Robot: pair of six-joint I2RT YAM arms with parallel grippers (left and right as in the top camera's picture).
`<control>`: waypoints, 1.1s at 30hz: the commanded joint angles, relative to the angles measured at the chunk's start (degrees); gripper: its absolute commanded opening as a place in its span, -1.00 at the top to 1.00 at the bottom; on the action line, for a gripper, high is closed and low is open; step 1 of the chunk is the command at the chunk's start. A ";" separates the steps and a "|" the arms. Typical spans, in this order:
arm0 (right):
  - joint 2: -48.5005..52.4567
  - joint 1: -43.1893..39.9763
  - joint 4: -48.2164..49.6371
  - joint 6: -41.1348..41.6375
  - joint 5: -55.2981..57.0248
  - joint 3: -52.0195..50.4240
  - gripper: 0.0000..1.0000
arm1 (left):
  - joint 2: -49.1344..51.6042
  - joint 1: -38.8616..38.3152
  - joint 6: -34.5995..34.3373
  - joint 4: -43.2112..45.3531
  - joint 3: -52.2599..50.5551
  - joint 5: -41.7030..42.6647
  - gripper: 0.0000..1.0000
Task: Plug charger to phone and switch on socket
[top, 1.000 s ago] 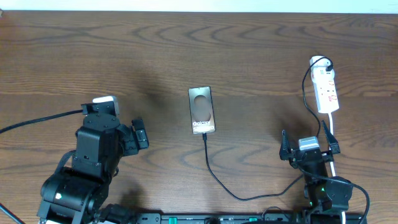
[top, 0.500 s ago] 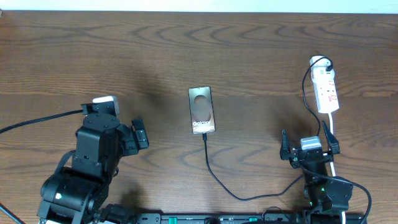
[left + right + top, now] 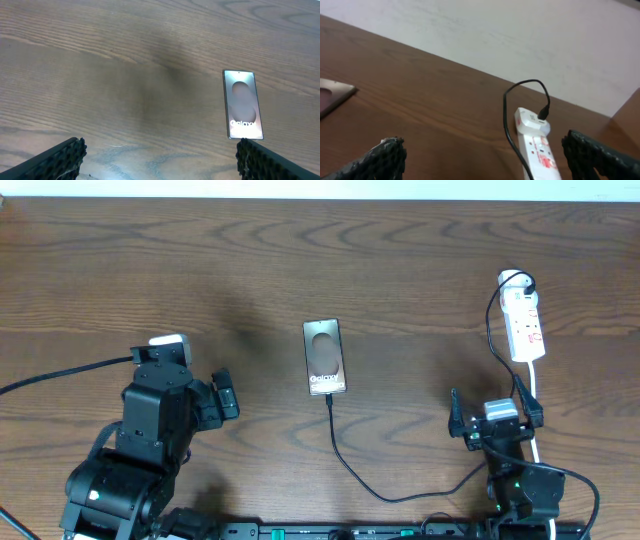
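The bronze-brown phone (image 3: 325, 357) lies flat at the table's middle, "Galaxy" lettering at its near end; it also shows in the left wrist view (image 3: 242, 104) and at the left edge of the right wrist view (image 3: 332, 96). The black charger cable (image 3: 345, 462) reaches the phone's near end and runs toward the right arm. The white socket strip (image 3: 524, 324) lies at the far right, with a black plug in its far end (image 3: 543, 114). My left gripper (image 3: 224, 393) is open and empty, left of the phone. My right gripper (image 3: 494, 412) is open and empty, just in front of the strip.
The strip's white cord (image 3: 537, 395) runs back beside the right gripper. A black cable (image 3: 60, 372) trails off the left edge from the left arm. A pale wall (image 3: 520, 35) rises behind the table's far edge.
The right gripper has stayed in place. The left arm, phone, cable and strip have not moved.
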 commanded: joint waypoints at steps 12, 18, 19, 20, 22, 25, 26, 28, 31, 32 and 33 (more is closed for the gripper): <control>-0.44 0.46 -0.70 5.05 3.43 -0.11 -0.99 | 0.02 0.28 0.33 0.00 -0.15 -0.96 -0.96; -0.44 0.48 -0.15 6.71 -0.20 -0.15 -0.98 | 0.02 0.28 0.35 0.00 -0.15 -0.94 -0.96; -0.44 0.46 -0.15 6.71 -0.22 -0.15 -0.98 | 0.02 0.28 0.35 0.00 -0.15 -0.96 -0.96; -0.44 0.48 -0.15 6.71 -0.22 -0.15 -0.99 | 0.02 0.28 0.35 0.00 -0.15 -0.96 -0.96; -0.42 0.48 -0.22 6.73 -0.22 -0.13 -0.99 | 0.02 0.28 0.35 0.00 -0.15 -0.96 -0.96; -0.42 0.48 -0.20 6.73 -0.22 -0.11 -0.98 | 0.02 0.28 0.33 0.00 -0.15 -0.94 -0.96; -0.42 0.48 -0.22 6.73 -0.20 -0.11 -0.98 | 0.02 0.28 0.35 0.00 -0.15 -0.96 -0.96; -0.42 0.48 -0.22 6.73 -0.22 -0.11 -0.98 | 0.02 0.28 0.33 0.00 -0.15 -0.96 -0.96; -0.42 0.48 -0.22 6.71 -0.20 -0.11 -0.98 | 0.02 0.28 0.33 0.00 -0.15 -0.96 -0.96; -0.42 0.48 -0.20 6.71 -0.20 -0.11 -0.99 | 0.02 0.28 0.33 -0.02 -0.15 -0.96 -0.96; -0.42 0.48 -0.22 6.71 -0.20 -0.11 -0.99 | 0.02 0.28 0.33 0.00 -0.15 -0.96 -0.95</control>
